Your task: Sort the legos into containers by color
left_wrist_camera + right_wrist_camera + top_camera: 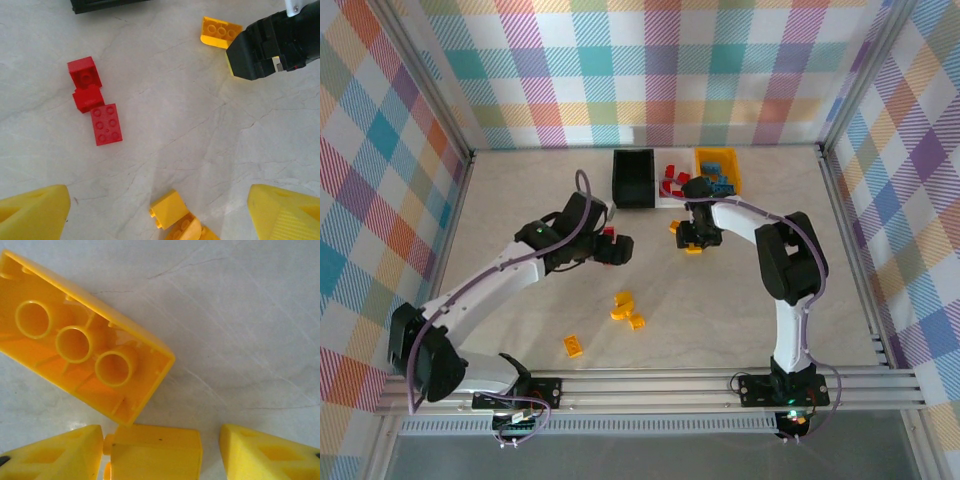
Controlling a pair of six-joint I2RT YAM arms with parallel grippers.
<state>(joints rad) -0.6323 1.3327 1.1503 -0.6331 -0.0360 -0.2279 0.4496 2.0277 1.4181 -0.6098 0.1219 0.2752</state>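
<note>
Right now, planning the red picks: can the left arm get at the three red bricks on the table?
Probably yes: the left gripper hangs open close by, and the red bricks lie on bare table, nothing between.

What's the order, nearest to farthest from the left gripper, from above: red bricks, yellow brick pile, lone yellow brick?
1. Red bricks, beside the left gripper.
2. Yellow brick pile, toward the arm bases.
3. Lone yellow brick, by the near edge.

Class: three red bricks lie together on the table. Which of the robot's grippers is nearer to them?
Left. The left gripper hangs just beside the red bricks; the right gripper is farther off toward the robot's right, its fingers either side of a yellow brick.
</note>
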